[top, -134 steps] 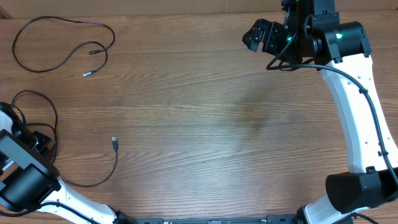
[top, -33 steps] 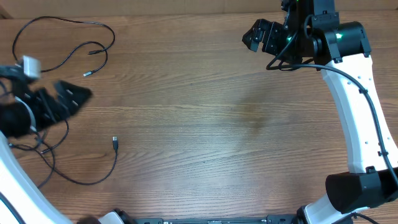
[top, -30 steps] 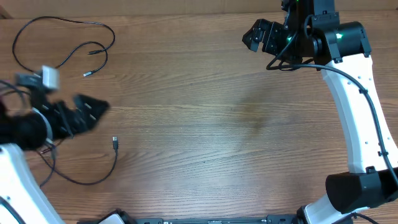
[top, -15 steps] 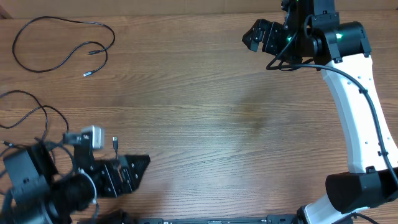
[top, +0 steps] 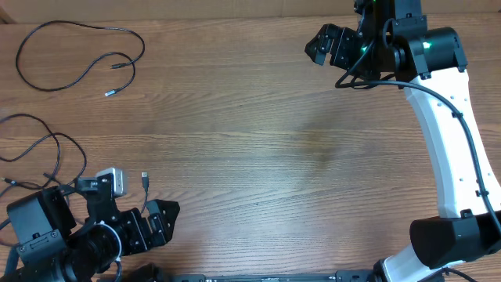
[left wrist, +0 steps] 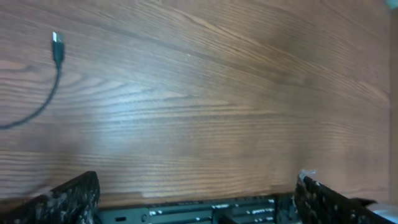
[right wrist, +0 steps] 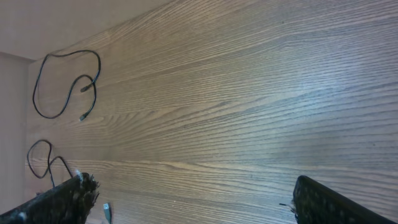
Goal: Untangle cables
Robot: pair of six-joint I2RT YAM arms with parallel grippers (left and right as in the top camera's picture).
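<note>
Three thin black cables lie on the left of the wooden table. One cable [top: 110, 93] [right wrist: 82, 116] forms a wide loop at the far left corner. The other two loop along the left edge, and one plug end rests just beyond my left gripper. My left gripper [top: 156, 223] [left wrist: 199, 205] sits at the near left corner, open and empty, pointing right along the front edge. My right gripper [top: 325, 45] [right wrist: 199, 205] hangs open and empty over the far right, well away from all the cables.
Bare wood table [top: 274, 149] fills the middle and right. A black rail [left wrist: 205, 208] runs along the table's front edge, just in front of my left gripper. The right arm's white links [top: 450, 149] stretch down the right side.
My left arm rose from the table's left edge and moved to the right. The near cables' loops now show on the left edge. The right arm stayed still.
</note>
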